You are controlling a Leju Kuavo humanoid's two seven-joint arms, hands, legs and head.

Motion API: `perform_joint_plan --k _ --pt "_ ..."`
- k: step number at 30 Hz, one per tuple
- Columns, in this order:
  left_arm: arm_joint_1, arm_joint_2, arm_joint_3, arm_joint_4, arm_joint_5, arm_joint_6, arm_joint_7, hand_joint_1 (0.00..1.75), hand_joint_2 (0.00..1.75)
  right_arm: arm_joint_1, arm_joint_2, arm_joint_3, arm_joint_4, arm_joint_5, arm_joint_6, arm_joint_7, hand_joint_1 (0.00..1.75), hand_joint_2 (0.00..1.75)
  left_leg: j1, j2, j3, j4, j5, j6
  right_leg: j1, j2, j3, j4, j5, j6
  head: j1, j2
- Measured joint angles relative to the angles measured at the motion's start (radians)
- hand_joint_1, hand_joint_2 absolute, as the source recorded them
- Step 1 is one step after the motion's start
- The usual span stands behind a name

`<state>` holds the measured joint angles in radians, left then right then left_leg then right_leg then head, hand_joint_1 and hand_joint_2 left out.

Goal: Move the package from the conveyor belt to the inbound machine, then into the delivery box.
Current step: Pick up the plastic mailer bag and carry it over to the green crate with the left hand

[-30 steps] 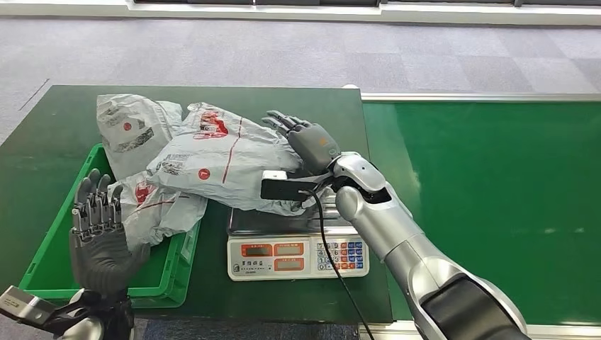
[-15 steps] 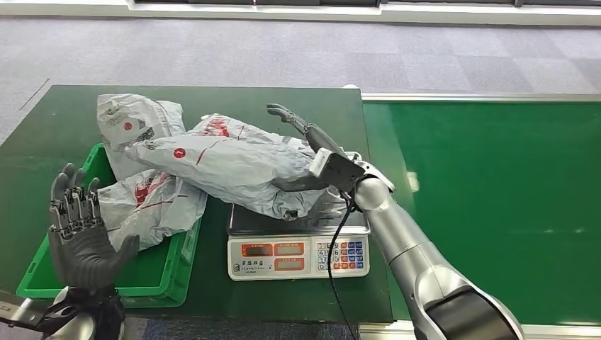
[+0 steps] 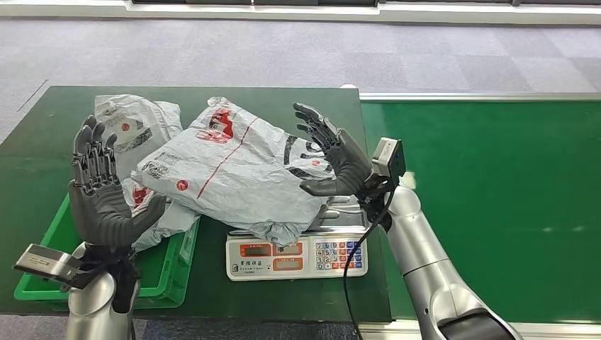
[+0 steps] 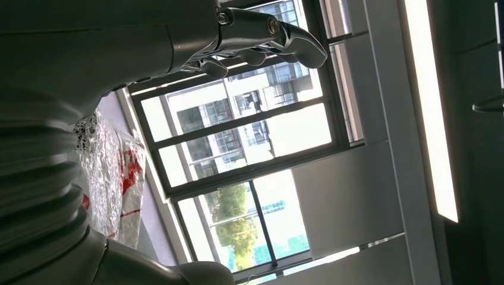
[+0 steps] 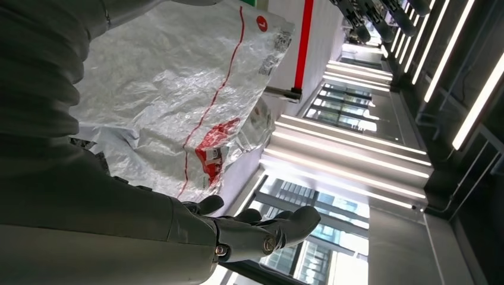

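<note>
Left hand [image 3: 106,202], right hand [image 3: 339,157]; raised, empty, fingers spread

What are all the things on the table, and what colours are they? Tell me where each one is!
Big package: one, grey plastic with red marks, lying across the scale and reaching toward the bin.
Other packages: at least two, grey with red marks, piled at the bin's far end; exact number hard to tell.
Scale: one, white with a metal pan and coloured keys, at the table's near edge.
Bin: one, green, left of the scale.
Table: one, dark green.
Conveyor belt: one, bright green, right of the table.
Floor: grey carpet tiles, beyond the table.
Left hand: dark grey, raised over the bin, fingers spread, holding nothing.
Right hand: dark grey, fingers apart, beside the big package's right end.
</note>
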<state>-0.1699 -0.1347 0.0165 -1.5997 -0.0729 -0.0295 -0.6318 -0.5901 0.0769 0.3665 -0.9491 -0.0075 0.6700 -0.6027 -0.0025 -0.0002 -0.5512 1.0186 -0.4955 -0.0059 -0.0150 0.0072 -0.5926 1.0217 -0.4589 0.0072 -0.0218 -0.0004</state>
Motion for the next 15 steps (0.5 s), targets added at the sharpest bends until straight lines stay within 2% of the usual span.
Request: perform_joint_plan --k 10,15 --pt "-0.007 0.006 -0.009 0.008 0.0 0.0 0.0 0.0 1.75 0.005 -0.008 -0.004 -0.01 0.0 -0.001 0.002 0.0 1.75 0.0 0.0 0.0 0.0 0.0 0.0 0.0 0.0 0.0 0.0 0.0 0.0 0.0 0.0" --pt "-0.03 0.008 -0.022 0.008 -0.039 0.049 0.021 0.0 1.75 0.018 -0.016 -0.004 -0.011 0.019 -0.065 0.025 0.0 1.75 0.0 -0.001 0.0 0.0 0.0 0.0 0.0 0.0 0.0 0.0 0.0 0.0 0.0 0.0"
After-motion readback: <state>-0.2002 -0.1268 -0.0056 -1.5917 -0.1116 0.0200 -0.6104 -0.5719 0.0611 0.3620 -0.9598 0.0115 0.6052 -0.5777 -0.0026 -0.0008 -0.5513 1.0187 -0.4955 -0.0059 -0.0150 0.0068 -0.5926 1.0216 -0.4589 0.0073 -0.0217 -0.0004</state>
